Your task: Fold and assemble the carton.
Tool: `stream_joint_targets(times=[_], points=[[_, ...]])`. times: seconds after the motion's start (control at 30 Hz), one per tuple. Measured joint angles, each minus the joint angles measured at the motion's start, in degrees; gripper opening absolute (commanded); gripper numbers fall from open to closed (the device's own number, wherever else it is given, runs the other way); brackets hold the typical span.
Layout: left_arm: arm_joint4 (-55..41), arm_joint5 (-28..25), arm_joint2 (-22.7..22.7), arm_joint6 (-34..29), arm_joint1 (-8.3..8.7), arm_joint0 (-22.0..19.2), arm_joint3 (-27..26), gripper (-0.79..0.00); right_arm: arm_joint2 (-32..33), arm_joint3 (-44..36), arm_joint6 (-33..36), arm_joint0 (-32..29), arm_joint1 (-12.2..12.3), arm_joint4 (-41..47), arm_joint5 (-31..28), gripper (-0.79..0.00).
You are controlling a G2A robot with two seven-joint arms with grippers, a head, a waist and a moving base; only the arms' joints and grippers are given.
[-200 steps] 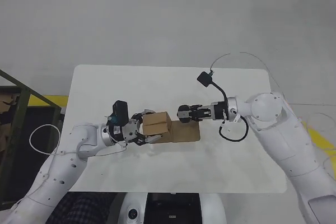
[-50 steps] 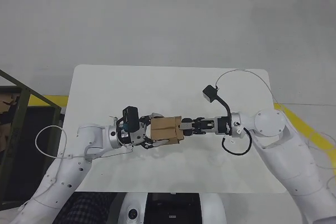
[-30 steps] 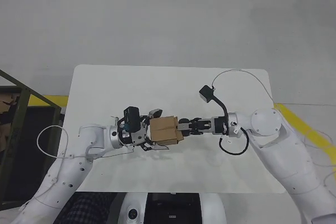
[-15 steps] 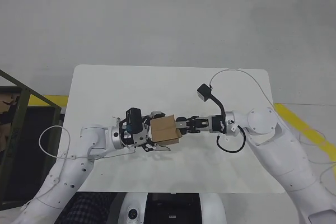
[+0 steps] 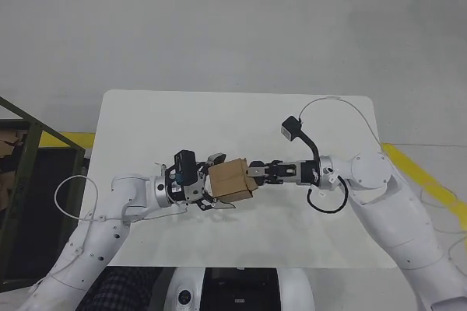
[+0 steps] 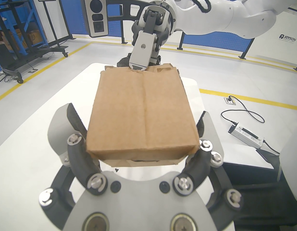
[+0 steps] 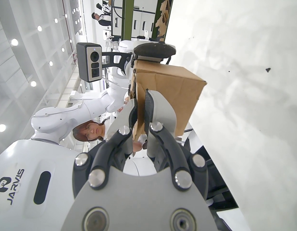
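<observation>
The brown carton (image 5: pixel 229 179) hangs just above the white table (image 5: pixel 179 117) near its middle, held from one end. My left gripper (image 5: pixel 208 186) is open around the carton (image 6: pixel 141 116), with one finger (image 6: pixel 75 121) beside each side wall at the near end. My right gripper (image 5: pixel 254 172) is shut on a flap edge at the opposite end; in the right wrist view its fingertips (image 7: pixel 148 104) pinch the cardboard. The carton (image 7: pixel 170 85) stands as a closed-sided box, slightly tilted. The right gripper (image 6: pixel 139 66) meets the carton's far rim in the left wrist view.
A green rack with cardboard scraps (image 5: pixel 15 155) stands off the table's left edge. A thin cable (image 5: pixel 335 101) loops over the back right corner. Bare table surface lies in front of and behind the carton.
The carton lay on the table with a flap spread flat; since then it has been taken up. In the last half second it shifted slightly right with the right arm.
</observation>
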Motion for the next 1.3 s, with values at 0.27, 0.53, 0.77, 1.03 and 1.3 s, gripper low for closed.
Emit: stream_joint_targets(times=[0.27,0.53,0.77,1.03,1.3], points=[[0.07,0.09,-0.03,0.03,-0.05,0.05,-0.06,0.000,0.24,-0.02,-0.60,-0.58,-0.01,0.60,-0.30,-0.748],[0.11,0.05,-0.25,0.18,-0.06,0.19,-0.07,0.000,1.09,0.55,-1.37,-1.18,0.04,1.46,-0.89,-0.773],[0.22,-0.08,-0.52,0.28,-0.04,0.43,-0.52,0.000,1.95,-0.07,-1.55,-1.98,0.23,1.51,-0.85,-0.763],[0.74,-0.16,-0.24,0.00,-0.09,0.52,-0.78,0.000,1.13,-0.44,-1.94,-1.62,0.00,1.44,-0.54,-0.742],[0.93,-0.11,-0.05,0.12,-0.16,0.39,-0.95,0.000,-0.28,0.06,-1.88,-0.67,-0.31,0.27,0.19,-0.736]])
